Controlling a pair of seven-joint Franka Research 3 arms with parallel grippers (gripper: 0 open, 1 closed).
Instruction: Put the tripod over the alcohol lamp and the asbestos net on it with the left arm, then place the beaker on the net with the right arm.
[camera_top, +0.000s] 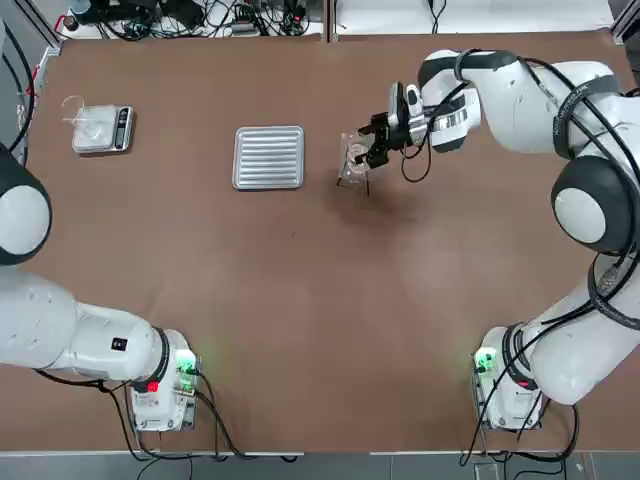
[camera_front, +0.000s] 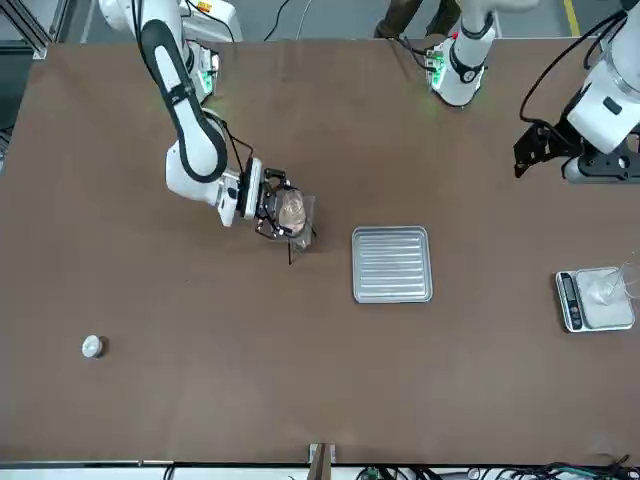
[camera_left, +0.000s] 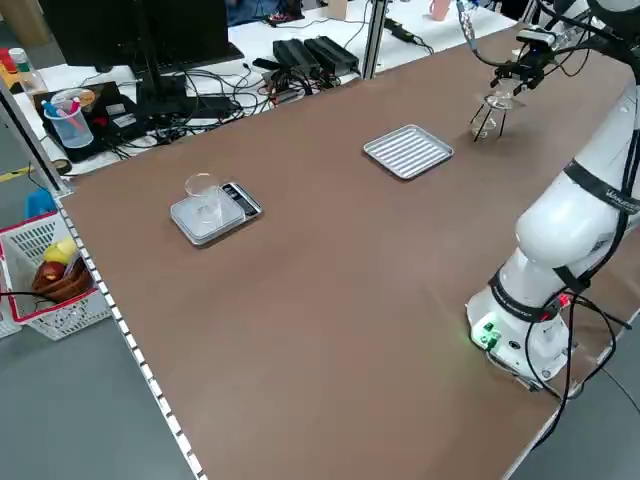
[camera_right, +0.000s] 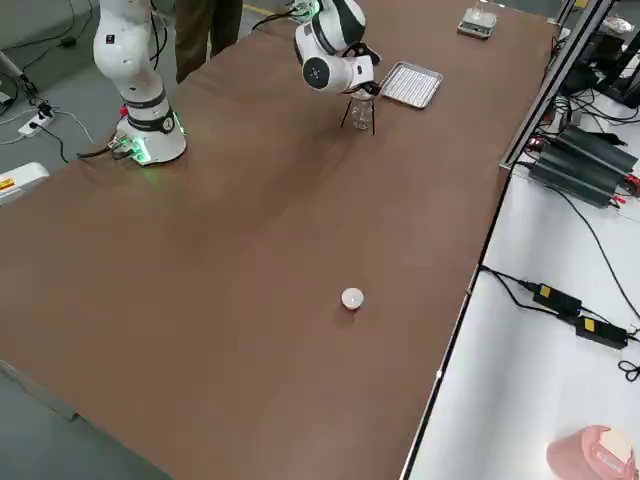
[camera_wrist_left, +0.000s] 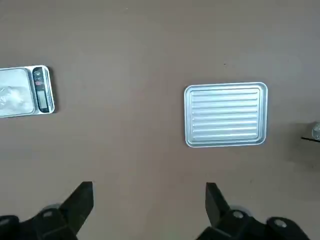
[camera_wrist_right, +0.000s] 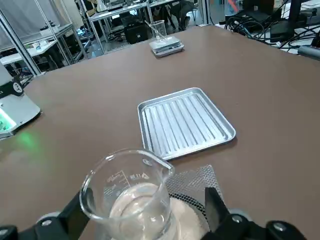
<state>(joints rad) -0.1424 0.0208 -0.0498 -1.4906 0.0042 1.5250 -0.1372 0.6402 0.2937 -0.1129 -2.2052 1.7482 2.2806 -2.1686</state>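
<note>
- The table (camera_top: 300, 330) carries everything. The ribbed silver tray (camera_top: 269, 157) near its middle serves as the landmark for what follows.
- The left arm is parked back near its own base, well away from the tray. The left gripper (camera_wrist_left: 149, 202) hangs above bare table with its fingers spread wide and nothing between them. I judge its share of the task is done.
- The right arm reaches across to the stack just beside the tray, on the robot's right of it. The right gripper (camera_top: 372, 143) sits level at the beaker's height, so that it could set the glass down without tipping it.
- The beaker (camera_wrist_right: 131, 196) stands upright between the right fingers, which are open wide on either side of it and not pressing. It looks released. A little clear liquid sits in it.
- The asbestos net (camera_wrist_right: 192, 183) lies flat under the beaker, giving it a level seat. Its pale disc shows beneath the glass.
- The tripod (camera_front: 292, 244) stands just beside the tray and holds the net up, one thin leg showing below.
- The alcohol lamp (camera_right: 362, 117) can just be made out as glass between the legs; the tripod is there to hold the load above it.
- A scale (camera_top: 102, 130) with a clear cup on it sits well apart on the tray's far side. A small white cap (camera_front: 92, 346) lies far off.
</note>
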